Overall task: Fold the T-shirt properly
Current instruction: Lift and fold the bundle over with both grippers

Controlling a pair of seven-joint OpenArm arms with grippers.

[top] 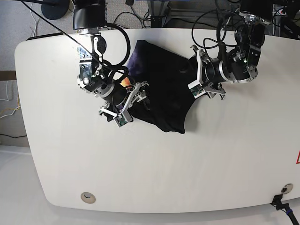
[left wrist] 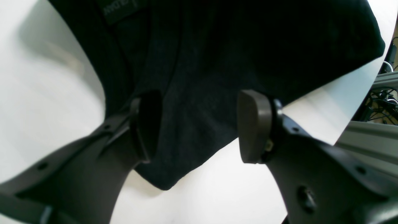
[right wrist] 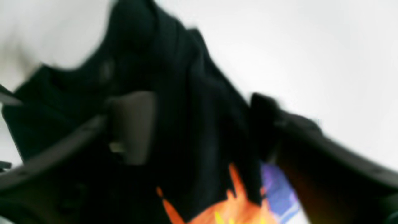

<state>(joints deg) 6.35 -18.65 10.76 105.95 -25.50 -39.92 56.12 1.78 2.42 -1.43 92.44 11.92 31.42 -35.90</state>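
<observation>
The black T-shirt [top: 164,89] lies crumpled on the white table [top: 150,168] at its far middle. A bit of its orange print [top: 125,83] shows at its left edge. My right gripper [top: 131,101] is at that left edge with its jaws apart. The blurred right wrist view shows the right gripper [right wrist: 199,124] open over dark folds, with the orange and purple print [right wrist: 236,205] just below. My left gripper [top: 193,70] is at the T-shirt's right edge. In the left wrist view, the left gripper [left wrist: 199,127] is open and a corner of the T-shirt [left wrist: 192,93] lies between its fingers.
Cables and stands [top: 154,11] crowd the floor behind the table's far edge. An aluminium frame [left wrist: 367,140] runs beside the table in the left wrist view. A round grommet [top: 86,197] sits near the table's front left.
</observation>
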